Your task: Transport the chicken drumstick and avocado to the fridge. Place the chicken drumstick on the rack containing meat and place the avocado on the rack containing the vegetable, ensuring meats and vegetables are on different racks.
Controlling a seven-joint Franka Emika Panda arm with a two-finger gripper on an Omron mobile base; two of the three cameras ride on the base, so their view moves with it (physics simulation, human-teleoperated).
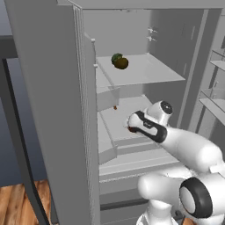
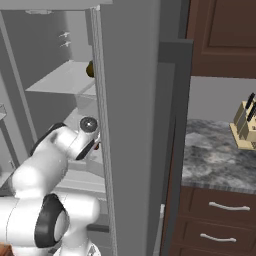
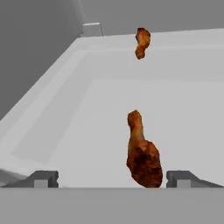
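Resting between spread fingertips of gripper: chicken drumstick, lying on lower fridge shelf, long axis pointing away from hand, thick end nearest, slightly toward one fingertip. Farther back on same shelf: second meat piece. Above, on higher shelf: avocado touching green vegetable.

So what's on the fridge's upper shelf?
The avocado and, touching it from behind, a dark green ball that it partly covers. The shelf holds nothing else in the left base view.
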